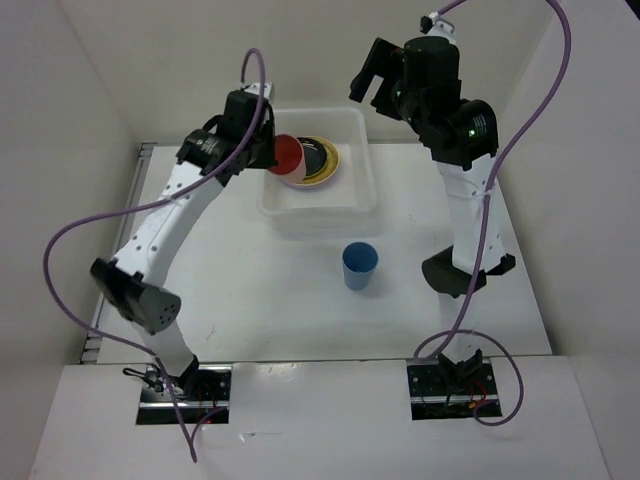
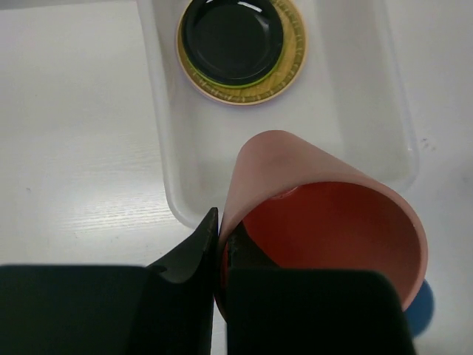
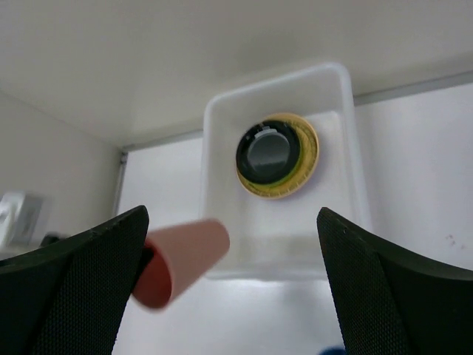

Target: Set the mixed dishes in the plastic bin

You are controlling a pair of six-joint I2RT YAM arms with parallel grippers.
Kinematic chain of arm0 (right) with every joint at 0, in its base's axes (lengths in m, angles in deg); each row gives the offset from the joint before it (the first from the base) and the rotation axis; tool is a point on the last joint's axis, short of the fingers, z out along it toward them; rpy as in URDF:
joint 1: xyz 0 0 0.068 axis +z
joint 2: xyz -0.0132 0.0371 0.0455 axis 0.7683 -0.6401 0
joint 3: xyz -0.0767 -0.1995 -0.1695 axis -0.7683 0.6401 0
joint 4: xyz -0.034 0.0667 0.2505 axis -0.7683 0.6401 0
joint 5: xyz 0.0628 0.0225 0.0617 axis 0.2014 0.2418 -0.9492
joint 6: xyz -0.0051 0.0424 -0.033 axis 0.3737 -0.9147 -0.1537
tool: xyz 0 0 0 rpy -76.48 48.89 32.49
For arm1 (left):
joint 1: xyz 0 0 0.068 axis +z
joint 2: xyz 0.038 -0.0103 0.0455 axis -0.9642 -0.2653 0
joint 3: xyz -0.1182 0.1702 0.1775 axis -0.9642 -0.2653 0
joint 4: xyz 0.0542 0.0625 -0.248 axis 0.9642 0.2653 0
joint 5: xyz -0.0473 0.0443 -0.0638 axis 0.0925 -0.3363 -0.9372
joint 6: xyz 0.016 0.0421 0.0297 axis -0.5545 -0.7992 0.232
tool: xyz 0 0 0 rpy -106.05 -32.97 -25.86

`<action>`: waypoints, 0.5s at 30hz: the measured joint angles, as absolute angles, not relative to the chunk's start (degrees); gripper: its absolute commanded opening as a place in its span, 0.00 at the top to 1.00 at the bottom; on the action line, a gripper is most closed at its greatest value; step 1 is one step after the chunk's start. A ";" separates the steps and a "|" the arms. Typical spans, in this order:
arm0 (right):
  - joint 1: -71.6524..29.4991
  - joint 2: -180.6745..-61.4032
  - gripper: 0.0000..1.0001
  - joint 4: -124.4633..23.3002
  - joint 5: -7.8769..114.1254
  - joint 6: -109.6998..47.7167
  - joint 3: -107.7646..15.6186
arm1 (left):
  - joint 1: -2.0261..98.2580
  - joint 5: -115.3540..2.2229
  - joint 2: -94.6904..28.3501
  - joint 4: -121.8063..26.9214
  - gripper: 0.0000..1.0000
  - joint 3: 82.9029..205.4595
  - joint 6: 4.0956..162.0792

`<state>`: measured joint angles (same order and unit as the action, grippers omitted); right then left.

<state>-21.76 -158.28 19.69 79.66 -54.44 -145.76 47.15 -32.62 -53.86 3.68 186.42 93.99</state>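
Observation:
My left gripper is shut on the rim of the coral-red cup and holds it tilted above the near left part of the plastic bin. In the left wrist view the cup fills the lower right, with one finger inside and one outside its wall. A stack of plates lies in the bin, the black plate on top, green and wicker rims showing below. The blue cup stands upright on the table in front of the bin. My right gripper is open and empty, raised above the bin's far right.
White walls close the table at the left, back and right. The right arm's elbow is held up above the table, right of the blue cup. Purple cables loop from both arms.

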 measured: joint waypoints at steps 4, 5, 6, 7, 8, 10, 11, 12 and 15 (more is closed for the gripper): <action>-20.71 -151.20 0.01 21.66 80.88 -54.57 -133.74 | 49.86 -32.69 -66.34 5.53 1.00 193.94 91.32; -20.66 -148.69 0.01 21.92 81.58 -54.72 -130.29 | 50.71 -32.91 -69.20 5.80 1.00 195.34 90.88; -20.49 -146.00 0.01 22.32 82.24 -54.83 -126.77 | 51.44 -33.12 -71.50 5.97 1.00 196.19 90.62; -20.49 -143.33 0.01 22.62 83.09 -55.09 -123.73 | 52.09 -33.26 -73.68 6.34 1.00 196.74 90.14; -20.47 -139.94 0.01 22.78 83.90 -55.40 -120.24 | 52.84 -33.58 -75.50 6.84 1.00 197.13 89.70; -20.45 -132.29 0.01 22.14 84.84 -55.84 -111.34 | 54.10 -34.26 -78.36 7.68 1.00 197.83 89.35; -20.45 -128.64 0.01 22.14 85.04 -56.06 -107.47 | 54.54 -34.61 -79.43 7.98 1.00 198.29 89.22; -20.55 -124.58 0.01 20.48 84.97 -56.21 -102.47 | 54.91 -34.92 -80.59 8.48 1.00 199.08 89.07; -22.57 -113.01 0.01 16.44 82.20 -56.58 -84.89 | 55.20 -35.92 -82.45 8.83 1.00 200.69 88.11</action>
<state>-22.57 -113.01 16.44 82.20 -56.58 -84.89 55.20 -35.92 -82.45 8.83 200.69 88.11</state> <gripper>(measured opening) 0.991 0.047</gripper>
